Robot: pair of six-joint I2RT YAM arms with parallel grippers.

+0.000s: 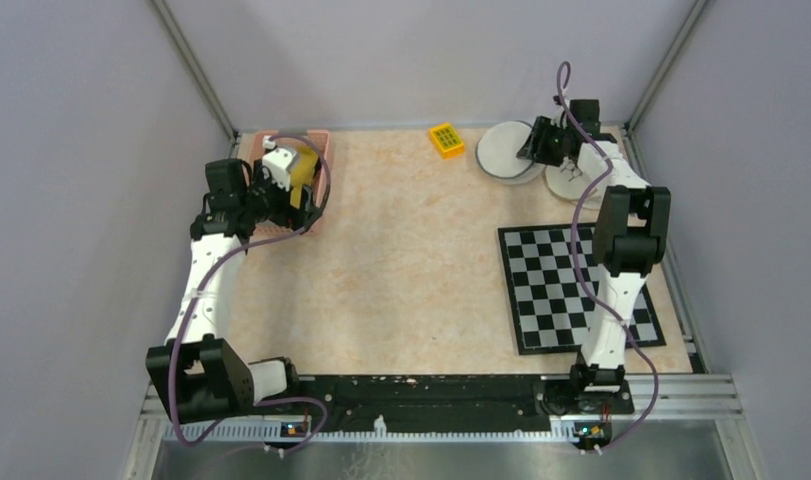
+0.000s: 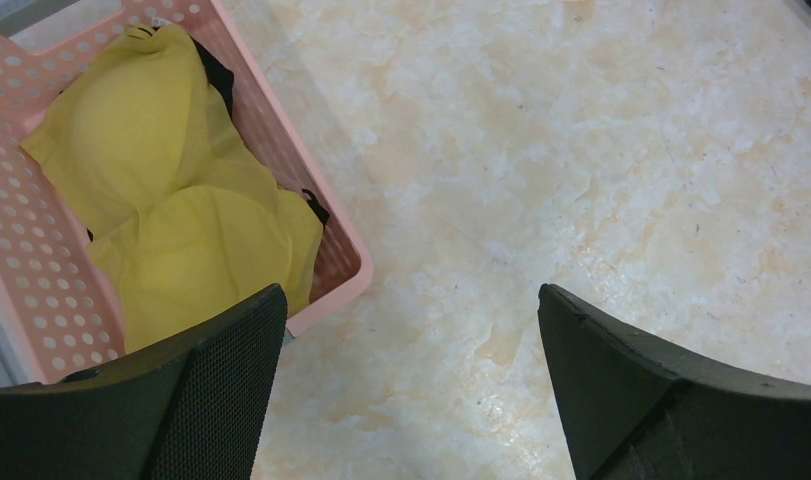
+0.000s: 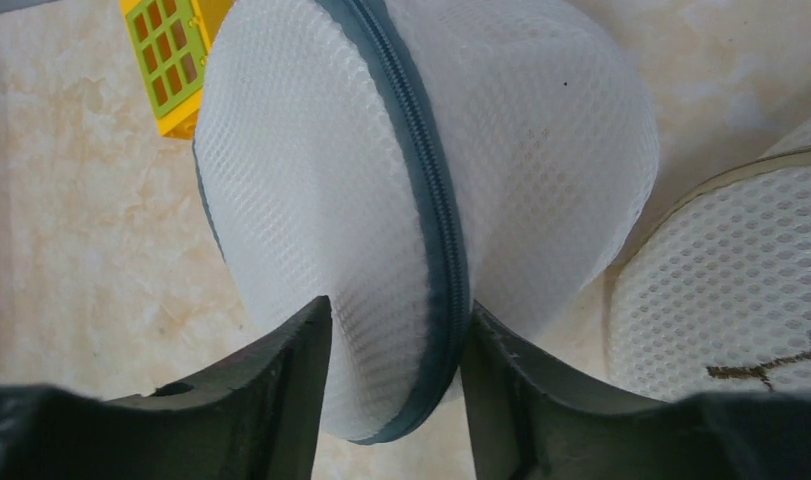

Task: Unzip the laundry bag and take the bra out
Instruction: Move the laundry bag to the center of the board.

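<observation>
Laundry bag (image 3: pixel 311 180) rim between closing right fingers (image 3: pixel 399 305), left gripper (image 2: pixel 411 290) spread wide near bra (image 2: pixel 171 200)

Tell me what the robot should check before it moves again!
1. Right fingers on the laundry bag: ok. One sits on each side of its rim, against the mesh.
2. Zipper fully undone: cannot tell. Only a stretch of it shows along the rim.
3. Bra out of the bag: ok. It lies in the pink basket.
4. Left fingers free: ok. They are wide open and hold nothing.
5. Bag empty inside: cannot tell. The mesh hides the inside.
6. Yellow toy out of the way: ok. It lies on the table left of the bag, away from the fingers.
</observation>
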